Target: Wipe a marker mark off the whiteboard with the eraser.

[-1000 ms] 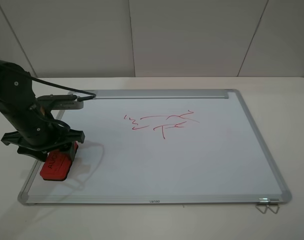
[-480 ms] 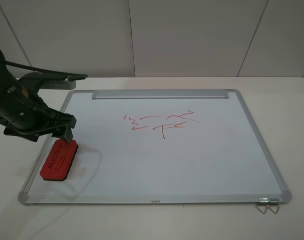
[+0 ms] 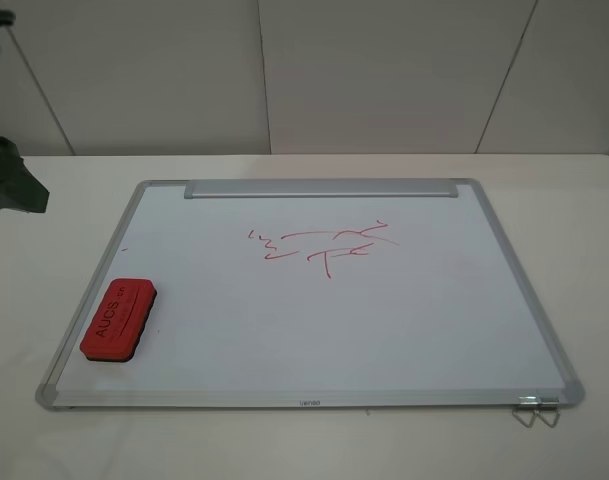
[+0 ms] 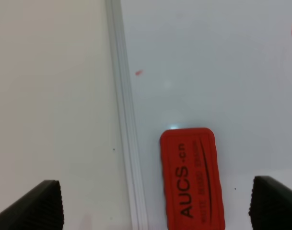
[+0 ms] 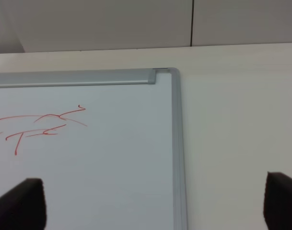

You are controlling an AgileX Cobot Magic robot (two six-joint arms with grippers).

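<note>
Exterior high: since the previous frame my left arm has withdrawn off the silver-framed white whiteboard (image 3: 334,320). The red rectangular eraser (image 3: 118,320) lies free near its left frame; the thin red marker mark (image 3: 324,245) sits well apart.

Left wrist: left gripper (image 4: 160,203) fingers spread wide, eraser between, untouched.

Right wrist: right gripper (image 5: 157,203) spread wide, holding nothing.

Red eraser (image 3: 118,320) lies flat on whiteboard (image 3: 404,320), apart from red marker mark (image 3: 324,245).

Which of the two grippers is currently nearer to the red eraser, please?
Left. The left gripper hangs open up and to the left of the eraser, which lies free on the whiteboard. The right gripper is open, facing the board's far-right corner, well away.
</note>
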